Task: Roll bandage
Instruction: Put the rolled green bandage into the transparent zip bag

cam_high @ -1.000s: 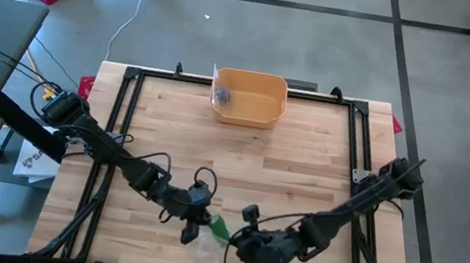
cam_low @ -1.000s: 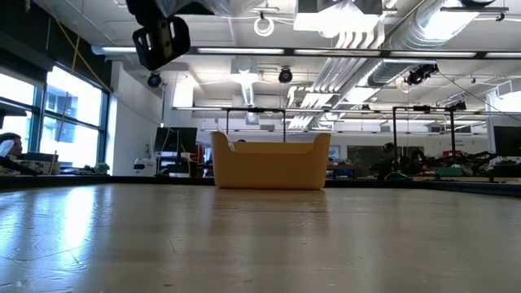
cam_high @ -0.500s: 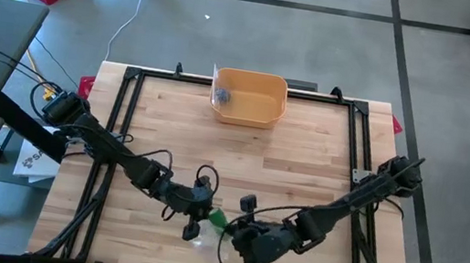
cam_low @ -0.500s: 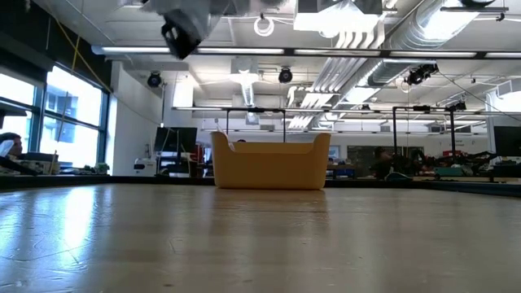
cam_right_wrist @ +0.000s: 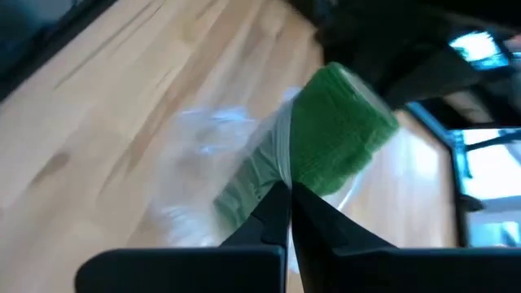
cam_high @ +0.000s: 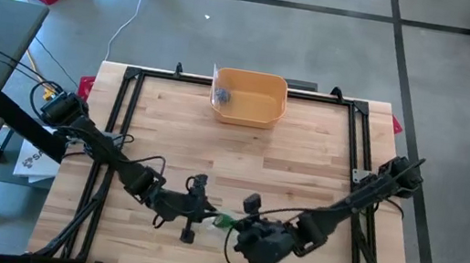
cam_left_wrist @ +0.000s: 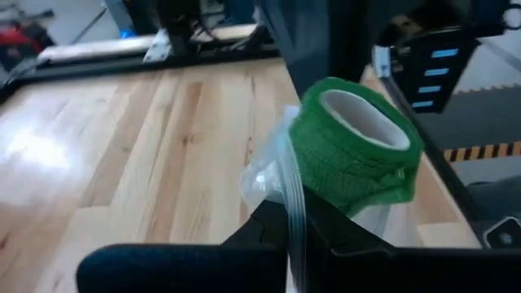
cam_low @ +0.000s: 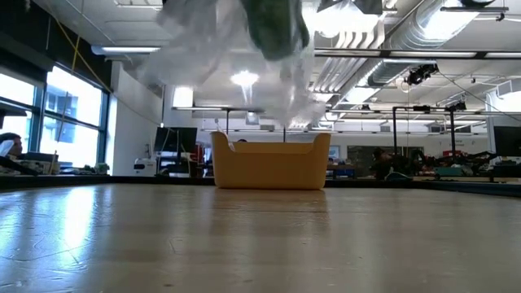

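A green bandage roll [cam_high: 222,221] sits inside a clear plastic wrapper [cam_low: 203,49], held above the table near its front middle. My left gripper [cam_high: 208,213] is shut on the wrapper at the roll's left. My right gripper [cam_high: 236,229] is shut on it at the roll's right. The roll shows in the left wrist view [cam_left_wrist: 358,150], in the right wrist view [cam_right_wrist: 338,130], and at the top of the low view [cam_low: 277,28]. My left gripper pinches a bunched fold of the clear wrapper [cam_left_wrist: 286,203] between its two fingers, right beside the roll's side. It comes level from the table's left. The roll and wrapper are lifted clear of the table. My right gripper pinches a strip of the clear wrapper [cam_right_wrist: 281,163] between its two fingers, where it lies over the roll's side. It comes from the table's right. The wrapper spreads slack past the roll, clear of the table.
A yellow bin [cam_high: 261,109] stands at the far middle of the table with a small object [cam_high: 220,97] in its left corner. It also shows in the low view [cam_low: 270,163]. Bare wood lies between the bin and the grippers.
My left gripper has turned from pointing down to lying level toward the right gripper. The roll and wrapper have gone a little toward the far edge and have come into the top of the low view, where a gripper showed before. Both grippers stay close together.
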`<state>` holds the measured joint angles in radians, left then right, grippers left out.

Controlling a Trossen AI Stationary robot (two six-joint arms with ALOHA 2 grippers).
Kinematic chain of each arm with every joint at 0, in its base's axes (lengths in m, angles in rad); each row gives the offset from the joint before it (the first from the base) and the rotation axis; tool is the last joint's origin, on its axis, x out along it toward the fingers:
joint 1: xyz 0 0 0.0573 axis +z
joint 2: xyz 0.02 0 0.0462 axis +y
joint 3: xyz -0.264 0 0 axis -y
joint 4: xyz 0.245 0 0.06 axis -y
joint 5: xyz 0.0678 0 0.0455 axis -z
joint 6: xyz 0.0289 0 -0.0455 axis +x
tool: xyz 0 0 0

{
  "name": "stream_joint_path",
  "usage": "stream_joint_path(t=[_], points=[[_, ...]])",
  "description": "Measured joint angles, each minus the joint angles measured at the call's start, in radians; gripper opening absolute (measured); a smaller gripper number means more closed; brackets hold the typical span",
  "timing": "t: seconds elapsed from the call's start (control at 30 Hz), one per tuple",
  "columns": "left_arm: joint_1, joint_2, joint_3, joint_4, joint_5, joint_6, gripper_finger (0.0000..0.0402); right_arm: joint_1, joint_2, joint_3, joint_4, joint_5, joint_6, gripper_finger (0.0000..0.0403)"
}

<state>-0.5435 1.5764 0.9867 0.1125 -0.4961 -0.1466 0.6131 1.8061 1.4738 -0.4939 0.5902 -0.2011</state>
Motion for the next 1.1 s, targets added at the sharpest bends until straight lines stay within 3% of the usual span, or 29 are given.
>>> stream_joint_path(t=[0.17, 0.43, 0.67, 0.9, 0.97, 1.07, 1.1], points=[[0.014, -0.006, 0.0, -0.064, -0.002, -0.073, 0.0015, -0.025, 0.004, -0.001, -0.047, -0.087, 0.054, 0.0], [0.038, -0.072, 0.0, -0.2, 0.045, -0.163, 0.0074, -0.024, 0.01, -0.001, -0.086, 0.003, 0.061, 0.0], [0.028, -0.153, 0.001, -0.182, 0.041, -0.13, 0.0074, -0.024, 0.01, -0.001, -0.089, 0.01, 0.04, 0.0], [-0.043, -0.172, 0.002, -0.174, 0.035, 0.022, 0.0058, 0.005, 0.004, -0.001, -0.052, 0.295, 0.02, 0.0], [-0.075, -0.174, 0.002, -0.181, -0.018, 0.053, 0.0053, 0.008, 0.004, 0.0, -0.061, 0.257, 0.041, 0.0], [-0.122, -0.174, 0.002, -0.233, -0.147, 0.062, 0.0047, 0.001, 0.006, 0.0, -0.102, 0.065, 0.093, 0.0], [-0.135, -0.174, 0.002, -0.263, -0.185, 0.05, 0.0045, -0.001, 0.007, 0.0, -0.114, 0.061, 0.11, 0.0]])
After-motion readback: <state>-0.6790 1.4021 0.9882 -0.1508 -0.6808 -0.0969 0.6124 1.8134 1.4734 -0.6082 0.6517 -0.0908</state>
